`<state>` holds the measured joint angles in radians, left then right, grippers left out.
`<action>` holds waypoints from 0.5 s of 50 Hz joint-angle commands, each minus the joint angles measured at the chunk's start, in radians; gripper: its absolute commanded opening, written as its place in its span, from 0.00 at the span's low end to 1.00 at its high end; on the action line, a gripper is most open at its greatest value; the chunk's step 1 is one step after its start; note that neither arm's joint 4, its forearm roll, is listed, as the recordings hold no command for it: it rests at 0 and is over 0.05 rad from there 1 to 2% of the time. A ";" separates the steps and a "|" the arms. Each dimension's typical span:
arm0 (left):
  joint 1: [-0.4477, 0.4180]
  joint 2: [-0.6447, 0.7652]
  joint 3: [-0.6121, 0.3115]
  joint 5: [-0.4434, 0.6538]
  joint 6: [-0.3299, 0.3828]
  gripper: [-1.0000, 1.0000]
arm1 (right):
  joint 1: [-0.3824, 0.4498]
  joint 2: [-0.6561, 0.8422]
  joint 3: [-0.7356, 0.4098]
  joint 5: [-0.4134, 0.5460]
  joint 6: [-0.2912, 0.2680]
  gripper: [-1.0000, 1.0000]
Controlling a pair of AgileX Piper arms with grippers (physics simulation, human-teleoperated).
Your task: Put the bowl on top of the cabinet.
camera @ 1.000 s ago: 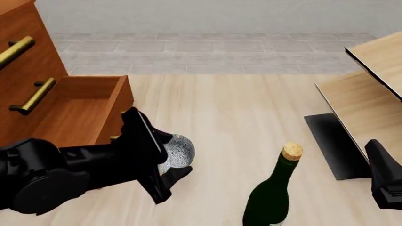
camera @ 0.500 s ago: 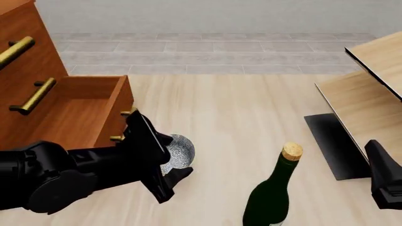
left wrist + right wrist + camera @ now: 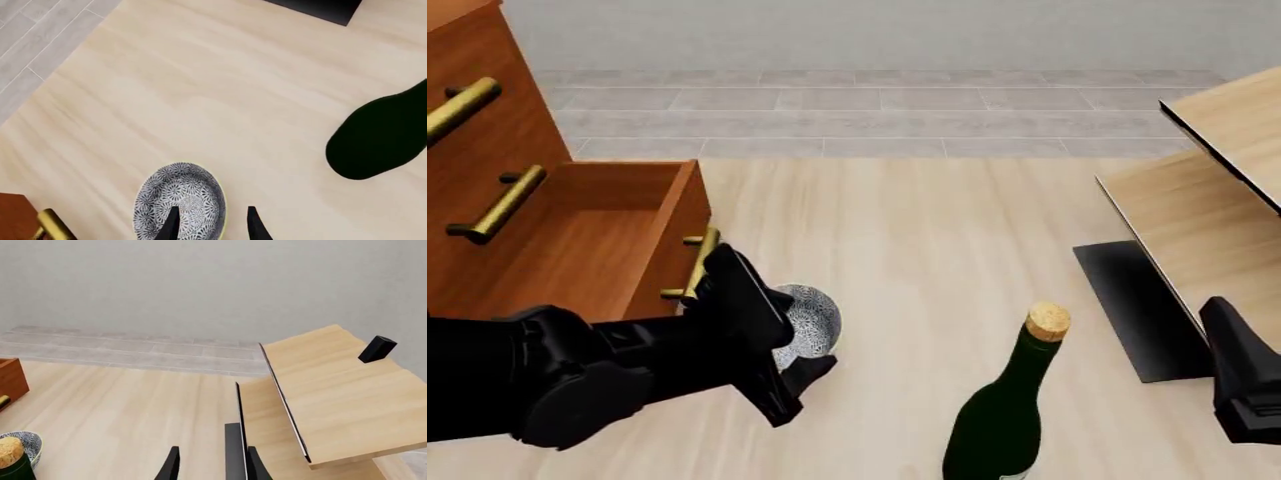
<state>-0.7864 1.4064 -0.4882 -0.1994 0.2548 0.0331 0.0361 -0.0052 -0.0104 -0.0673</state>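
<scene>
Even, bright, flat light with no clear source fills all three views. Renders are sharp edge to edge, with no blur, glare or distortion. Shadows are faint; the bottle at 4 o'clock in the left wrist view reads as a featureless black shape.

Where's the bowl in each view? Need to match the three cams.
Front view: the bowl sits on the table just right of the open drawer, partly hidden by the left gripper.
Left wrist view: the bowl is at the lower edge, one fingertip over its inside.
Right wrist view: only a sliver of the bowl shows at the lower left corner, behind the cork.
Shared landmark: the green bottle, beside the bowl in all three views.
</scene>
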 commanded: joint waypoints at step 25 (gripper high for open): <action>0.009 0.098 0.025 -0.094 -0.019 1.00 | -0.001 -0.014 0.002 0.010 -0.002 1.00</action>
<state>-0.7768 1.4831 -0.4684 -0.2731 0.2374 0.0326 0.0283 -0.0058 -0.0040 -0.0684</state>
